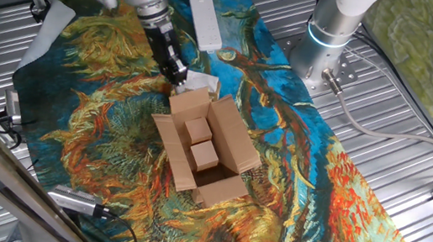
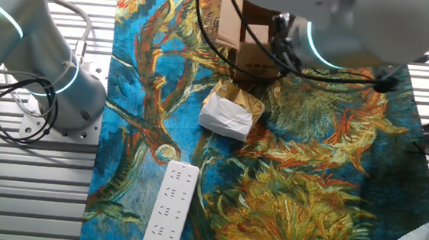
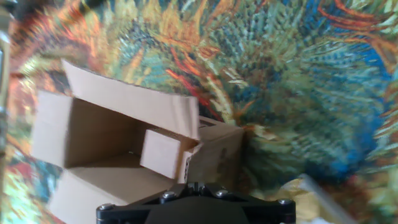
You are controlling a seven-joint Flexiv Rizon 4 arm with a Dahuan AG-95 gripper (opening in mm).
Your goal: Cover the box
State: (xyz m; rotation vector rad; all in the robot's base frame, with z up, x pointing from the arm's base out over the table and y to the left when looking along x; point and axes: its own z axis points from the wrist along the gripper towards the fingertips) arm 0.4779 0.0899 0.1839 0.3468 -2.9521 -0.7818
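Note:
The box (image 1: 235, 141) is a small brown carton in the middle of the patterned cloth, with all four flaps spread open. Two small cardboard blocks (image 1: 201, 142) lie inside it. My gripper (image 1: 179, 76) hangs just beyond the far flap (image 1: 192, 101), its dark fingers together with nothing between them. In the hand view the open box (image 3: 93, 137) lies lower left, and only the gripper's black body (image 3: 196, 202) shows at the bottom edge. In the other fixed view the box (image 2: 252, 50) sits at the top, largely hidden by the arm.
A crumpled white-and-tan paper packet (image 2: 229, 115) lies right beside the box's far side, next to the gripper. A white power strip (image 1: 205, 19) lies farther back on the cloth. A second arm's base (image 1: 330, 35) stands at the back right. Ribbed metal table surrounds the cloth.

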